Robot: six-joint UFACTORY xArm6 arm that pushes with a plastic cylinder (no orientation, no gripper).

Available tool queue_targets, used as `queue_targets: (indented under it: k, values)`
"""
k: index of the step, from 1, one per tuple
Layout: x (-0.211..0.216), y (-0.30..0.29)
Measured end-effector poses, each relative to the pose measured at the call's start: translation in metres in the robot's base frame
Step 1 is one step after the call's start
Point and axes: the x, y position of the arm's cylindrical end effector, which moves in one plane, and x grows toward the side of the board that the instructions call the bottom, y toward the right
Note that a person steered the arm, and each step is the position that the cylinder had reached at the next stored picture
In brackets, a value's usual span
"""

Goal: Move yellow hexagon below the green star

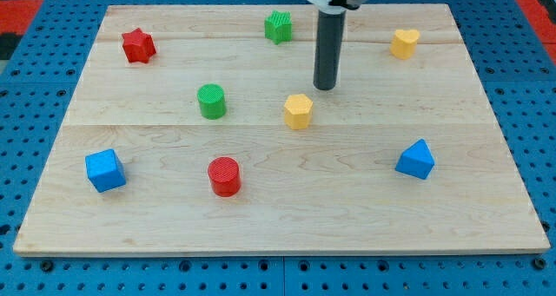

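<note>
The pale wooden table (pixel 278 213) lies over a blue pegboard (pixel 35 140) and carries eight small blocks. The yellow hexagon (pixel 298 110) sits near the middle of the table, a little right of centre. The green star (pixel 278 26) stands at the far edge, almost straight beyond the hexagon and slightly to its left, well apart from it. My tip (pixel 325 87) rests on the table just beyond and to the right of the yellow hexagon, close to it but not touching; a thin strip of bare wood shows between them. The dark rod rises straight up from there and leaves the picture at the top, passing to the right of the green star. This arm has no jaws, only the rod, so nothing is spread, pressed together or pinched. A green cylinder (pixel 211 101) stands to the left of the hexagon, at about the same depth. A red star (pixel 138 45) lies at the far left, and a yellow heart-like block (pixel 404 42) at the far right. Nearer the front, a blue cube (pixel 105 170) sits at the left, a red cylinder (pixel 225 176) stands left of centre, and a blue wedge-shaped block (pixel 416 160) lies at the right.
</note>
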Motion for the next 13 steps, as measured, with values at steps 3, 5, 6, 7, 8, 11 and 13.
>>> queue_targets:
  k: [3,5,6,7,8,11,13]
  values:
    - [0.05,-0.053]
    - [0.027,-0.071]
    - [0.051,-0.085]
    - [0.027,-0.113]
    - [-0.005,-0.112]
    - [-0.011,-0.098]
    - [-0.023,-0.093]
